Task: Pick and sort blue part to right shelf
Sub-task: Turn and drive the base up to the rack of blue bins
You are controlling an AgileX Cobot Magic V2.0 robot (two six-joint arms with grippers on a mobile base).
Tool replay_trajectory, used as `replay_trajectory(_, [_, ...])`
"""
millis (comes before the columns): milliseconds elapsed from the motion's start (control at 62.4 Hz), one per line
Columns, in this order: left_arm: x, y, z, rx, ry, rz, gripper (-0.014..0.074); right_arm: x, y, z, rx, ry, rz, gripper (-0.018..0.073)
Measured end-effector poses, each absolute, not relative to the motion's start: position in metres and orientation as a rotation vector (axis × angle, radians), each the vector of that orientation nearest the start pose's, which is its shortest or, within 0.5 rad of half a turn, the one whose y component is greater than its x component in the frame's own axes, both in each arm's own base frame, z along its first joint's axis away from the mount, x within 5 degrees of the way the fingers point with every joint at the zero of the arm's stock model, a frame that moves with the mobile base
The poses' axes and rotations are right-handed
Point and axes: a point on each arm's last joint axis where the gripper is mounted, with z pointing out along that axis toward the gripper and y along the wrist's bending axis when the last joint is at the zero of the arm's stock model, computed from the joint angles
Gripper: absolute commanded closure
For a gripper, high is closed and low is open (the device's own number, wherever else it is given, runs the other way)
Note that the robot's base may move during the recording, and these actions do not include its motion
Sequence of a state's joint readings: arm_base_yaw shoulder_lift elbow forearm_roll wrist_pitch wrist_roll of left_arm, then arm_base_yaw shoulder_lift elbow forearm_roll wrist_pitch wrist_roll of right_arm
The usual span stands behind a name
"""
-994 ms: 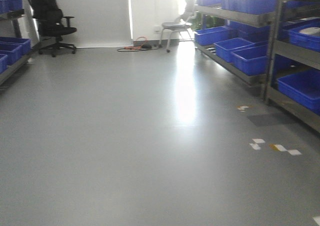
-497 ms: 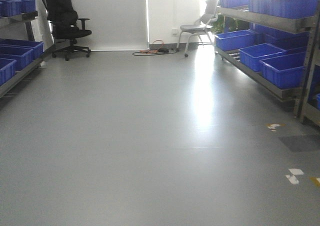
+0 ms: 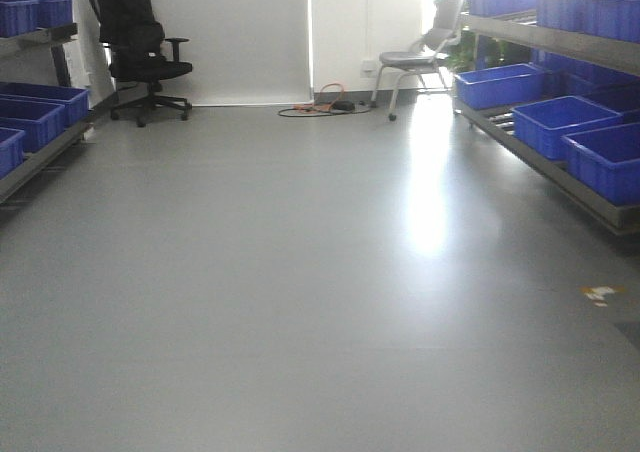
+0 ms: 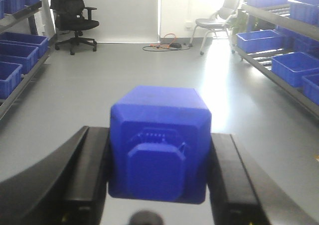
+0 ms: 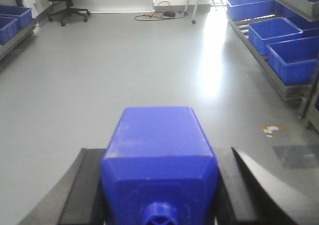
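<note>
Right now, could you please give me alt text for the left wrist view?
The left hand grips a blue part that fills the foreground. Beyond, grey floor runs to a black chair, with shelves of blue bins on both sides.

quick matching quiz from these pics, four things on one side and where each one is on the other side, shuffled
Things:
1. black office chair
2. grey chair
3. orange cable
4. blue part

Places:
a. lying on the floor between the two chairs
b. held between the fingers of the left gripper
c. at the far end of the right shelf
d. at the far end of the left shelf

Pairs: 1-d, 2-c, 3-a, 4-b
</note>
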State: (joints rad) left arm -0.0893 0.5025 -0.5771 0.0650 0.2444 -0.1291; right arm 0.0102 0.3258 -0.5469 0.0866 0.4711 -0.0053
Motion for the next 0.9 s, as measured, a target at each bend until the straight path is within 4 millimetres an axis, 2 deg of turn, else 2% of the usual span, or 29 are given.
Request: replay_trajectory(898, [0.1054, -0.008, 0.3474, 0.007, 1.654, -0.105, 0.0335, 0.0668, 0.0043, 0.3323, 0.025, 1.733, 0.095, 0.0187])
